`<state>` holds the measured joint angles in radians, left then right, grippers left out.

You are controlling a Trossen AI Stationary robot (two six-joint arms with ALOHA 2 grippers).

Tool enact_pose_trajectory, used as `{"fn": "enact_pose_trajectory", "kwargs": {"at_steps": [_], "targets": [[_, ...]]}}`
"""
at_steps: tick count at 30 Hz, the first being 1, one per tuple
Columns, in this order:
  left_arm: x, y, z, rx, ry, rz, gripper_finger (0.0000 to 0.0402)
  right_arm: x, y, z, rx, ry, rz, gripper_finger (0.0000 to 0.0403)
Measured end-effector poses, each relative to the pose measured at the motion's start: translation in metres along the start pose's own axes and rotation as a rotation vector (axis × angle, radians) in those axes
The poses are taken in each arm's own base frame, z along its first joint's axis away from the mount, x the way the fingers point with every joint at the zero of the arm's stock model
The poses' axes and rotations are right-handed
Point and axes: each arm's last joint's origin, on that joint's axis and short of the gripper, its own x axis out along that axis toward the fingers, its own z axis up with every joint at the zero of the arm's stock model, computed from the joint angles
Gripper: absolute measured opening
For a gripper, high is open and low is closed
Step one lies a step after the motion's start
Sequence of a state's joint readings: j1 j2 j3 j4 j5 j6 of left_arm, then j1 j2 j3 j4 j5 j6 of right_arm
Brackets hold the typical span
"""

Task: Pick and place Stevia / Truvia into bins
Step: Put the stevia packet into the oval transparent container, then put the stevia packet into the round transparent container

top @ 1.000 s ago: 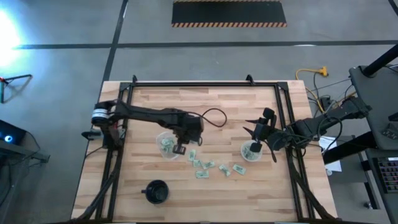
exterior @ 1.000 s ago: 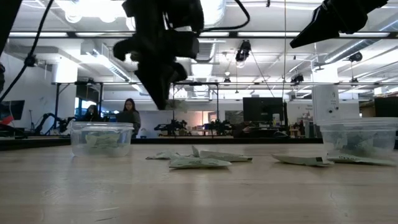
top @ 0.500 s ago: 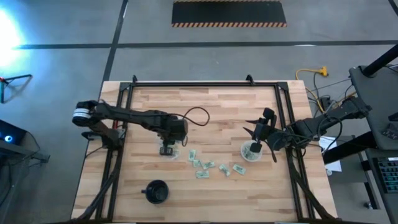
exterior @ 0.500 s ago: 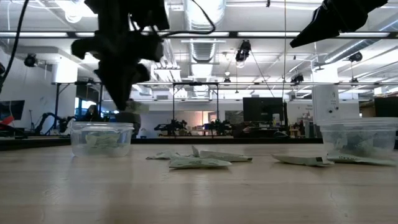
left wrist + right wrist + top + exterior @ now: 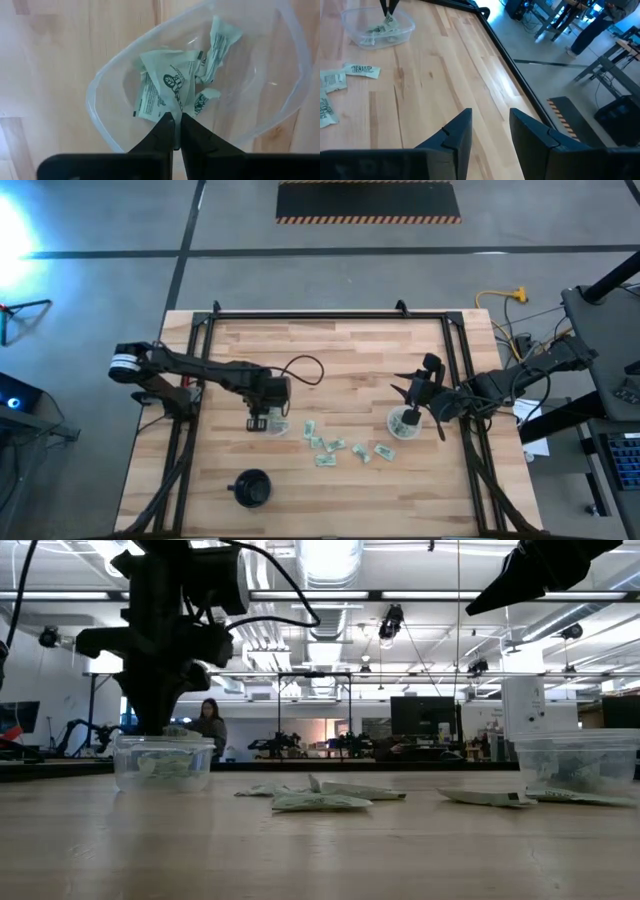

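The left gripper (image 5: 261, 422) hangs over the left clear cup (image 5: 267, 416), fingers (image 5: 165, 131) pinched together on a pale green Stevia packet (image 5: 162, 85) held just inside the cup, above the other packets lying in its bottom. In the low view the gripper tips sit right at the cup rim (image 5: 164, 741).

Loose packets (image 5: 330, 446) lie scattered on the pale wooden plank table (image 5: 330, 340) between the 2 cups, toward 6 o'clock of the table's centre. The right clear cup (image 5: 404, 423) sits toward 3 o'clock and holds packets too.

The right gripper (image 5: 417, 393) waits high above the table, pointing sideways beyond that cup, its fingers (image 5: 456, 131) spread apart with nothing between them.

A black round cup (image 5: 251, 489) stands near 7 o'clock, well apart from the rest.

Beyond the table is a grey concrete floor with a hazard-striped mat (image 5: 367, 202); a person (image 5: 209, 727) sits in the workshop behind.
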<state>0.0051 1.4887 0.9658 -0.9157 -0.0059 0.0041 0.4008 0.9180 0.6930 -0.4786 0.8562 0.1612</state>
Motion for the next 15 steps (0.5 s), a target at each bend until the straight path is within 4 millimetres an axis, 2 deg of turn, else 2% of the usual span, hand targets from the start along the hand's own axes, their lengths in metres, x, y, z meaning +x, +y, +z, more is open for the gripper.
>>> {"fn": "enact_pose_trajectory", "kwargs": {"at_steps": [4,11,15], "targets": [[0.0046,0.0000,-0.0048,-0.001,0.028,0.001,0.0032,0.0000,0.0000,0.0003,0.006,-0.002,0.000,0.0123],[0.0025,0.0016,-0.0031,-0.013,0.020,0.055,0.0111,0.0000,0.0006,0.0027,0.028,-0.020,0.009,0.0118],[-0.0017,0.0014,-0.0034,-0.027,0.025,0.052,0.0149,0.0016,0.0048,0.0031,0.029,-0.043,0.091,0.0121]]}}
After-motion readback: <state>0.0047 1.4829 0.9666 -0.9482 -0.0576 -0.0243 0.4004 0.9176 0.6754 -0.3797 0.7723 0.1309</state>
